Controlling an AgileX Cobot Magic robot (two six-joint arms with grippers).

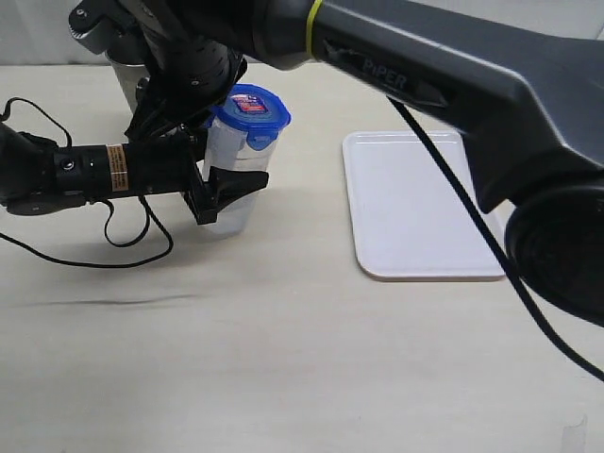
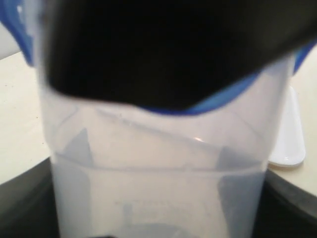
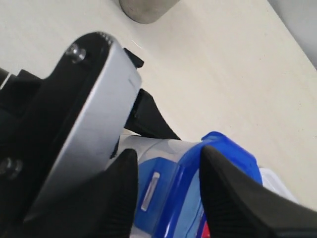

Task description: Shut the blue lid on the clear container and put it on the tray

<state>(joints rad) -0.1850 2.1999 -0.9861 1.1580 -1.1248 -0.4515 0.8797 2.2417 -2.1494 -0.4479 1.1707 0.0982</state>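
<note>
A: Where is the clear container (image 1: 231, 215)?

B: It is held slightly tilted just above the table (image 1: 283, 359), well apart from the tray (image 1: 420, 203), and is clamped at mid-height by the left gripper (image 1: 236, 187). The blue lid (image 1: 253, 106) is seated on its rim.

A: And the right gripper (image 3: 168, 196)?

B: It is reached across to the lid. The lid's edge is seen between its fingers (image 3: 114, 198). Whether it is pinched cannot be told.

A: Any obstructions?

B: A steel cup (image 1: 127, 80) is stood just behind the container. The tray's far corner is overhung by the right arm (image 1: 453, 75) and crossed by a black cable (image 1: 453, 189).
</note>
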